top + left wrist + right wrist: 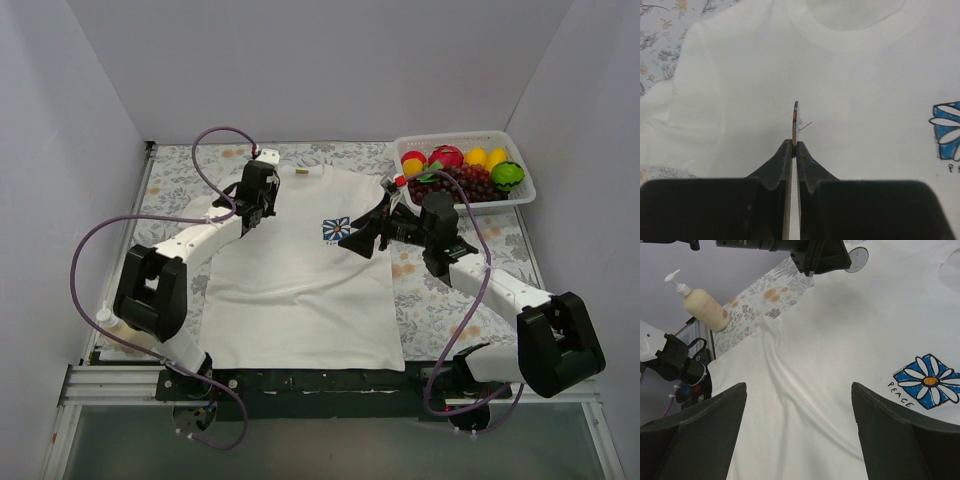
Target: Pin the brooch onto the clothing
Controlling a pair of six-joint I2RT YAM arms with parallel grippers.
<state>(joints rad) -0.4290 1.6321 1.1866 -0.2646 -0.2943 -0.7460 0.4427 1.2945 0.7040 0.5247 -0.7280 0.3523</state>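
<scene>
I'm watching the left pincer (794, 146) clamping shut on the brooch (796, 117), a thin round badge that's showing edge-on with its pin poking sideways, over the shirt (740, 100) just below the collar. The right pincer (799, 410) is gaping wide, holding nothing, hovering over the shirt beside the daisy print (928, 383). The shirt's lying flat on the bench (450, 300).

The brooch (795, 122) shows only its thin edge, its face unreadable; right of it, the daisy print (947, 132) is cropped.
</scene>
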